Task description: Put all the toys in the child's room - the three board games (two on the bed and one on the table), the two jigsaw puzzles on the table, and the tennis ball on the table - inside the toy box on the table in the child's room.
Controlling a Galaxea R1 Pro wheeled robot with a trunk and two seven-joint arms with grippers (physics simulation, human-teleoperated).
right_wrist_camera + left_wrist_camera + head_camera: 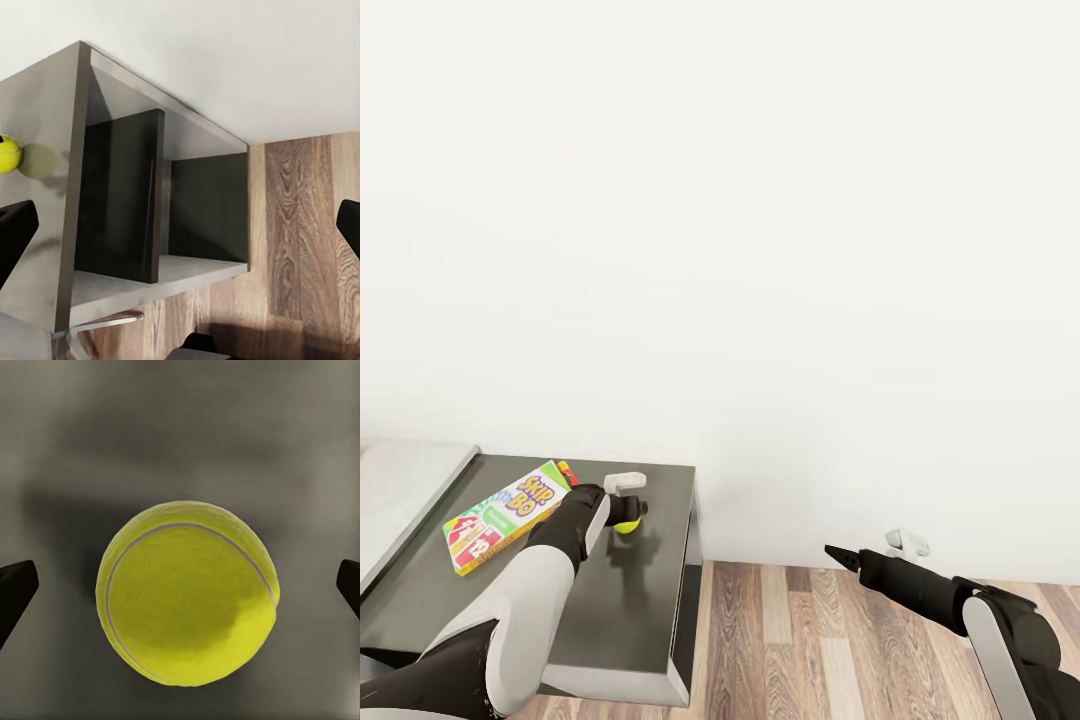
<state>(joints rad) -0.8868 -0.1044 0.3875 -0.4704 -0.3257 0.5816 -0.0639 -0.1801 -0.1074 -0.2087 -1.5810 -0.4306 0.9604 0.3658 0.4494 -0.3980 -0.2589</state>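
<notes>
White wall, wood-plank floor (790,640), and a low dark-grey-topped bench (650,600) against the wall under my left arm.

My left pincer (622,508) hangs over the dark top with its fingers spread wide, and the tennis ball (187,592) sits between them; in my left wrist view both fingertips (15,589) stand well clear of the ball, so I am not gripping it. Just beside my left forearm lies a bright Skip-Bo board game (505,515), flat on the same top, near the edge of a lighter grey surface (405,490). My right pincer (840,552) is out over the floor, apart from the bench, wide open and holding nothing; its camera looks at the bench's open shelf compartments (157,210) and the ball on top.
</notes>
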